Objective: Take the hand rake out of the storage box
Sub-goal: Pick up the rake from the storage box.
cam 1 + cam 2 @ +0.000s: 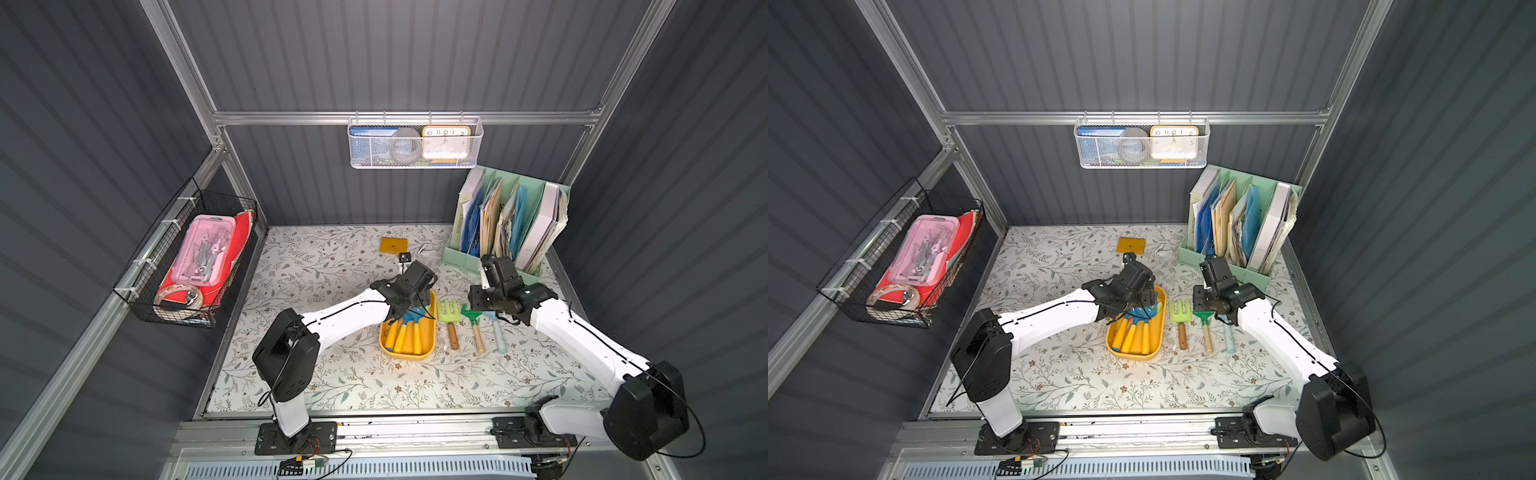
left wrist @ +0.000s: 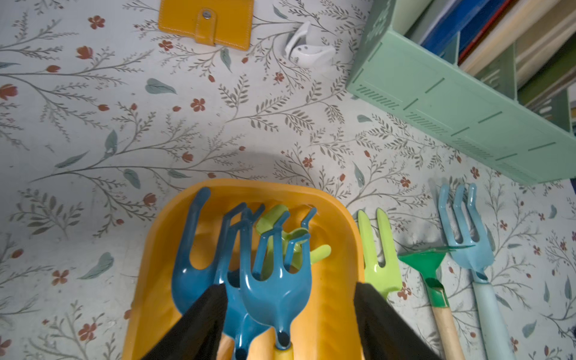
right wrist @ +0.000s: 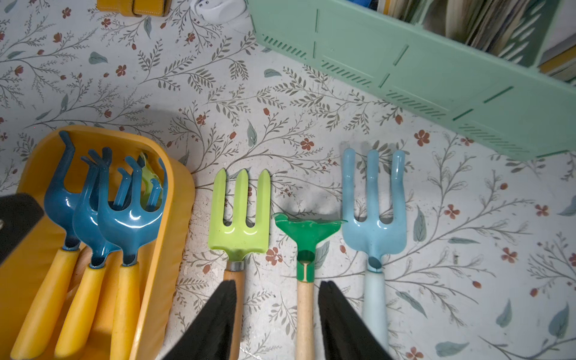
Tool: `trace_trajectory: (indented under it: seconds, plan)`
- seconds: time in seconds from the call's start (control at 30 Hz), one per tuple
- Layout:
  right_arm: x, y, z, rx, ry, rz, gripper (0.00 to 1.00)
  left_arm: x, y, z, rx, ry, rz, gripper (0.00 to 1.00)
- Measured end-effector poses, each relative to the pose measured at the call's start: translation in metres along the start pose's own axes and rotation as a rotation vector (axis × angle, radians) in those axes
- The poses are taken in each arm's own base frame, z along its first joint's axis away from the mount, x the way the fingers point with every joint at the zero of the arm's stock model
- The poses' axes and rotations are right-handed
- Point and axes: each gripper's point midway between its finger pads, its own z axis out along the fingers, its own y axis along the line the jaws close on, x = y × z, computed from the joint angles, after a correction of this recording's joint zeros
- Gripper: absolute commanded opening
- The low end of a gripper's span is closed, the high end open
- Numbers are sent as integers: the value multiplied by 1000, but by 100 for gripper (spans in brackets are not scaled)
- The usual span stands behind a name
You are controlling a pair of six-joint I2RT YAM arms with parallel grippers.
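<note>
The mustard-yellow storage box [image 1: 428, 353] [image 2: 149, 249] [image 3: 179, 199] sits mid-table. Inside lie three hand rakes with dark blue heads [image 2: 277, 290] [image 3: 127, 218] and yellow handles [image 1: 405, 336], over a lime-green head [image 2: 274, 218]. My left gripper [image 2: 290, 311] [image 1: 401, 309] hangs over the box's far end, open. Its fingers [image 2: 202, 321] straddle the topmost blue rake head, with a gap on one side. My right gripper [image 3: 277, 311] [image 1: 478, 303] is open above the table, either side of the wooden handle of a green rake [image 3: 307, 230].
Right of the box lie a lime fork [image 1: 449, 313], the green rake [image 1: 471, 318] and a pale blue fork [image 1: 496, 328]. A mint file organiser [image 1: 457, 253] stands back right. A yellow wallet [image 1: 392, 244] and a white clip [image 1: 428, 249] lie behind. A black wire basket [image 1: 137, 291] hangs on the left wall.
</note>
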Motion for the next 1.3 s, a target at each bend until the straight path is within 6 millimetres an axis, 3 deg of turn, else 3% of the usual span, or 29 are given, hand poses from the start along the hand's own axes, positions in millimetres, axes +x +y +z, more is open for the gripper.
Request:
trace_trajectory:
  seconds: [0.33,0.57,0.87,1.3]
  plan:
    - [-3,-4,-1,22,-20,4,49,42,-15,19,-1,79,-46,51]
    - [-3,-7,-1,40,-24,4,50,65,-18,16,-18,122,-49,48]
    - [-4,-8,-1,43,-27,4,50,92,-5,27,-78,169,-75,45]
    - [-3,-9,-1,47,-27,4,50,93,4,31,-119,151,-100,40]
